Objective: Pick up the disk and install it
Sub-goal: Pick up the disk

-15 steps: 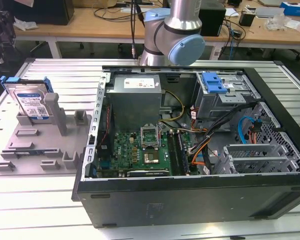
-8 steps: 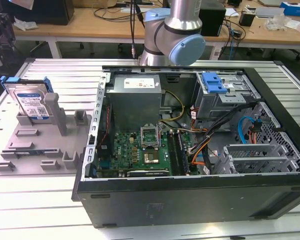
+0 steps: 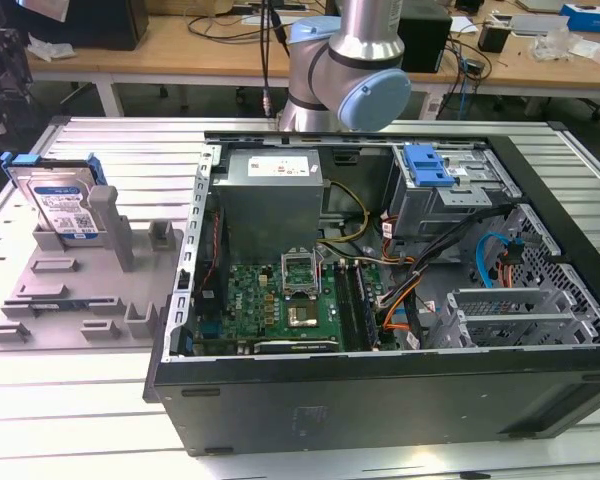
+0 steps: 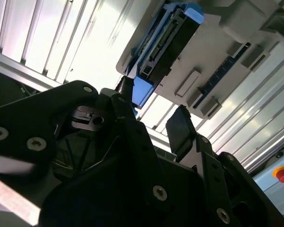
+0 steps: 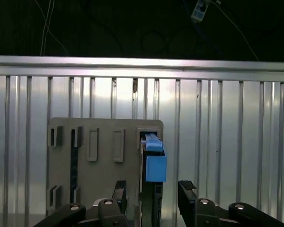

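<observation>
- The open computer case [image 3: 380, 390] takes up the exterior view's right. No disk is fitted in it yet.
- The gray holder [image 3: 75, 300] lies just beside the case, on the exterior view's left.
- The disk [image 3: 62, 205] stands upright in that holder, untouched.
- Your claw [image 5: 153, 195] is spread and empty, apart from the disk. Centre the disk's blue frame in the gap, and square the fingers [image 5: 187, 189] to its flat faces.

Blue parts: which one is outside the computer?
The blue-edged disk, standing in the grey holder at the exterior view's left. The blue bracket sits inside the computer.
</observation>
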Controlling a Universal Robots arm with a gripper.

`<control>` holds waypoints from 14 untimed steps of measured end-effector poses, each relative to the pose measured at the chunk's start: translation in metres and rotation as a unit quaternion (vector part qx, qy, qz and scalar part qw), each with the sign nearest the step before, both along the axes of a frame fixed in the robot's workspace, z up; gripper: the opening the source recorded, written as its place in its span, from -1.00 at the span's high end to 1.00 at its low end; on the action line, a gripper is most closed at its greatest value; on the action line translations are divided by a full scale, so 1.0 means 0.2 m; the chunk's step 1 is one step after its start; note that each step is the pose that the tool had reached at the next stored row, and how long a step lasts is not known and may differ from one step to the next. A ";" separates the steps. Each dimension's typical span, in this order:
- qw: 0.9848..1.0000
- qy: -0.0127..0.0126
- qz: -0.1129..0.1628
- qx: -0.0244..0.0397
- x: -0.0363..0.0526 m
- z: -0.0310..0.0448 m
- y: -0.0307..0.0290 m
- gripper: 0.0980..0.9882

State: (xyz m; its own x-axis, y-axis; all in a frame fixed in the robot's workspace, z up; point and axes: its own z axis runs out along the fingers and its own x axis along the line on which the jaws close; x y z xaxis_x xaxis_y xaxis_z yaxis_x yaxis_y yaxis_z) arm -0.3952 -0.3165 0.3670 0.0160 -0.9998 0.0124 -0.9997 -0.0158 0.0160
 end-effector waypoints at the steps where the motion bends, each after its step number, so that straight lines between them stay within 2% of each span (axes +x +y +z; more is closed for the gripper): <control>1: 1.000 0.000 -0.005 0.000 0.000 -0.002 0.000 -0.03; 4: 1.000 0.000 -0.026 0.000 0.001 -0.010 0.000 -0.03; 14: 1.000 0.000 -0.027 0.000 0.001 -0.035 0.004 -0.03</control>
State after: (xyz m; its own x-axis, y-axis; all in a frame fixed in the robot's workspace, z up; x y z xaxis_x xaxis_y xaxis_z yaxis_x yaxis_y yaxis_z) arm -0.3950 -0.3158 0.3601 -0.0383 -0.9992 0.0123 -0.9991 0.0385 0.0159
